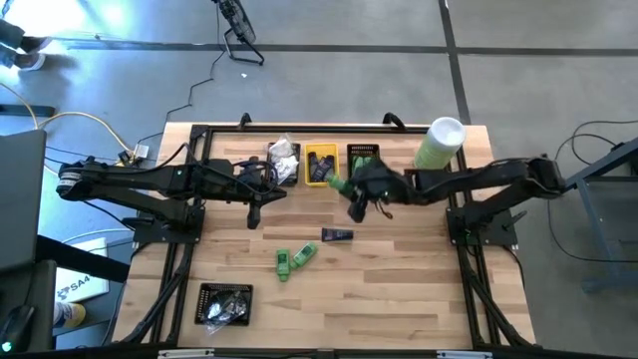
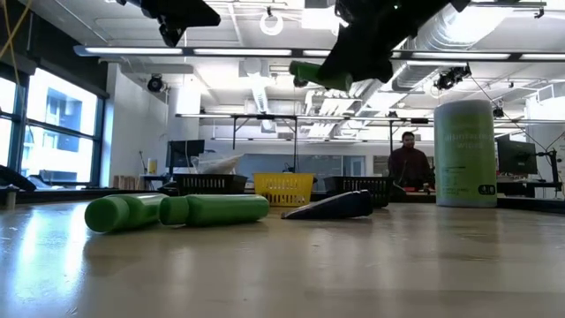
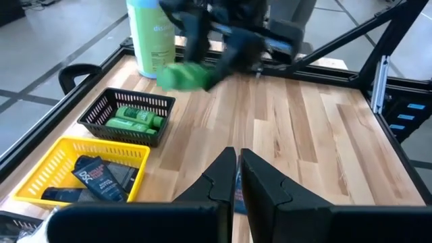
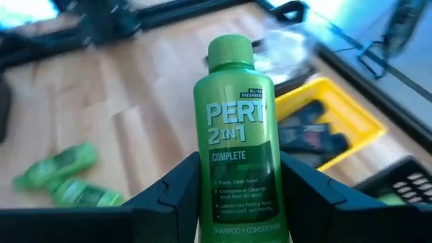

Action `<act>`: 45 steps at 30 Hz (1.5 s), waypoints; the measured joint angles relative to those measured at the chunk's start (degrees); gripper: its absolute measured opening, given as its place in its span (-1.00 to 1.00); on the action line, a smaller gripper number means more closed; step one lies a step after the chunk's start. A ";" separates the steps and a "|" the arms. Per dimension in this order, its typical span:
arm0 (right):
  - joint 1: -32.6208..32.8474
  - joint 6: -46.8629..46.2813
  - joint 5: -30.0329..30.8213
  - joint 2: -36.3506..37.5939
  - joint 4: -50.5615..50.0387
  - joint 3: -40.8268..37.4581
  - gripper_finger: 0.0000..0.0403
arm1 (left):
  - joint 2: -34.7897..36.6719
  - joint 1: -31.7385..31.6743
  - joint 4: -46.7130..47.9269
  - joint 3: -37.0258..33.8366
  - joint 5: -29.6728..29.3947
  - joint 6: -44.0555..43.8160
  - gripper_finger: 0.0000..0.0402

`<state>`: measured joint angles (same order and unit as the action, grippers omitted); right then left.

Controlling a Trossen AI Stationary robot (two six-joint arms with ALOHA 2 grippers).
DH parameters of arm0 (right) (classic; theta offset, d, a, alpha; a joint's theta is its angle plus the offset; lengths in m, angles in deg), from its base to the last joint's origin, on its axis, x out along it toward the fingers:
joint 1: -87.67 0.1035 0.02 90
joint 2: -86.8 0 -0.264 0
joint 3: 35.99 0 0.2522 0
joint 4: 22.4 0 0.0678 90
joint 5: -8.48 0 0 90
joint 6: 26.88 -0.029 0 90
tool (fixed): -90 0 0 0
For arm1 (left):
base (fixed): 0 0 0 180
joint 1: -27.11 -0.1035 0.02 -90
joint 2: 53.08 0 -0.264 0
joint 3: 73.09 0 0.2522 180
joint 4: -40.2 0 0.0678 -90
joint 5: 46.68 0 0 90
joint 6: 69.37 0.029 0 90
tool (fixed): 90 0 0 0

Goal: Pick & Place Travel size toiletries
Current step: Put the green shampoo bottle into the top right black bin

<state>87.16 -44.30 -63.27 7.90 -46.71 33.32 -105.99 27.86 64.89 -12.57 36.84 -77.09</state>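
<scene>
High view: the right gripper (image 1: 357,194) hangs over the table just in front of the black bin (image 1: 363,160) at 12 o'clock, carrying a green bottle (image 1: 337,183). Two more green bottles (image 1: 295,260) lie at table centre with a dark tube (image 1: 337,235) just beside them at 2 o'clock. The left gripper (image 1: 253,214) waits at 9 o'clock.

Low view: the carried bottle (image 2: 321,76) is well above the tabletop, lying roughly level in the grip; the two loose bottles (image 2: 177,211) and the tube (image 2: 334,206) rest on the wood.

Left wrist view: left fingers (image 3: 223,179) pressed together, empty. The black bin (image 3: 127,117) already holds green bottles; the yellow bin (image 3: 84,169) holds dark tubes.

Right wrist view: jaws clamped on the bottle's (image 4: 237,135) lower body, cap pointing away.

Step advice: judging from the sorting so far, carry the bottle fully over the black bin, line its length with the bin's long side, lower it close to the bottles inside, then release; a drop from this height could bounce it out.
</scene>
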 joint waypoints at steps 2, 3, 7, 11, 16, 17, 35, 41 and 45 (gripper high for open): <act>-2.26 -1.33 0.05 0.56 -0.82 0.00 -0.21 | 0.00 0.00 0.04 0.00 -0.09 0.00 -0.91; -3.47 -1.95 0.05 0.66 -1.72 0.00 -0.21 | 0.00 0.00 0.02 0.00 -0.15 0.00 -0.91; -8.24 -3.39 0.29 0.66 -4.83 0.00 -0.23 | 0.00 0.00 0.03 0.00 -0.18 0.00 -0.91; -13.02 -4.98 0.21 0.39 -8.04 0.00 -0.21 | 0.00 0.00 0.15 0.00 -1.34 0.03 -0.91; -17.28 -8.27 -2.05 -2.49 -10.13 0.00 -0.22 | 0.00 0.00 0.02 0.00 -3.38 0.43 -0.91; -17.67 -8.59 -2.36 -3.37 -9.80 0.00 -0.22 | 0.00 0.00 0.03 0.00 -3.72 0.44 -0.91; -20.21 -13.26 -3.66 -15.48 -9.92 0.00 -0.22 | 0.00 0.00 0.12 0.00 -4.81 0.44 -0.91; -21.41 -13.45 -3.63 -15.49 -11.75 0.00 -0.20 | 0.00 0.00 0.15 0.00 -4.81 0.44 -0.91; -21.80 -13.45 -3.63 -15.47 -12.84 0.00 -0.21 | 0.00 0.00 0.16 0.00 -4.81 0.44 -0.91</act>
<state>65.36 -57.75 -66.91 -7.57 -59.55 33.32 -105.99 27.86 65.05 -12.57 32.03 -76.65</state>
